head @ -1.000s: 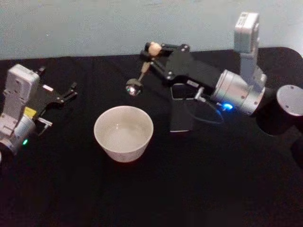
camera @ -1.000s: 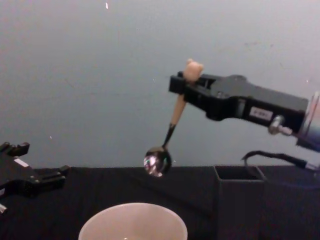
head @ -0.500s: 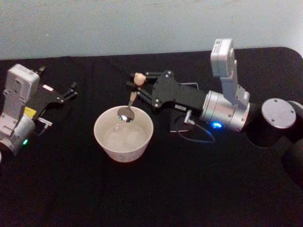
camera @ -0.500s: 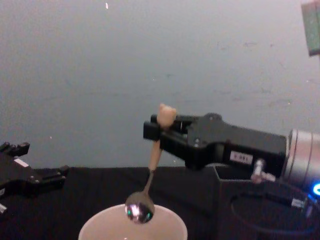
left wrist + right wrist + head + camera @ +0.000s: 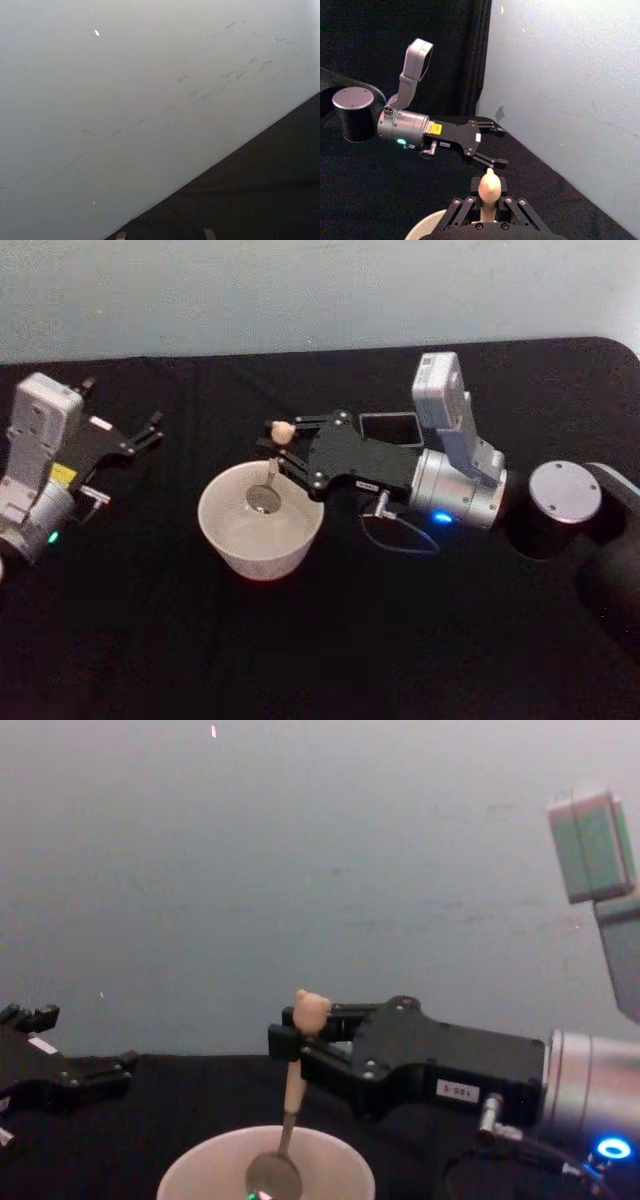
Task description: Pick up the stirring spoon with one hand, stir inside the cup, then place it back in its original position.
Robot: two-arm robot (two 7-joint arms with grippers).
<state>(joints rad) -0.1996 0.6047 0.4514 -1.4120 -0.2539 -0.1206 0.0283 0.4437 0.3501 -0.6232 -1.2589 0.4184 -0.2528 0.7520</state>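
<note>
The right gripper point(image 5: 289, 441) reaches in from the right, over the far side of the cup point(image 5: 262, 558), and its jaws are pinched onto the beige handle of the stirring spoon point(image 5: 272, 471) just below the bear-head knob. In the right wrist view that knob point(image 5: 487, 186) pokes up between the two black fingers point(image 5: 461, 209). The spoon hangs nearly upright, tilted a little, with its shiny bowl down inside the cup, below the rim. Whether the metal touches the cup's bottom is hard to say from these angles. The cup stands on the black table point(image 5: 300, 660), slightly left of centre. The dark square holder point(image 5: 388, 427) stands behind the right gripper's body, to the right of the cup, and much of it is hidden by the arm. The left gripper point(image 5: 152, 432) rests low at the table's left side, well apart from the cup, with its fingers spread and nothing between them.
</note>
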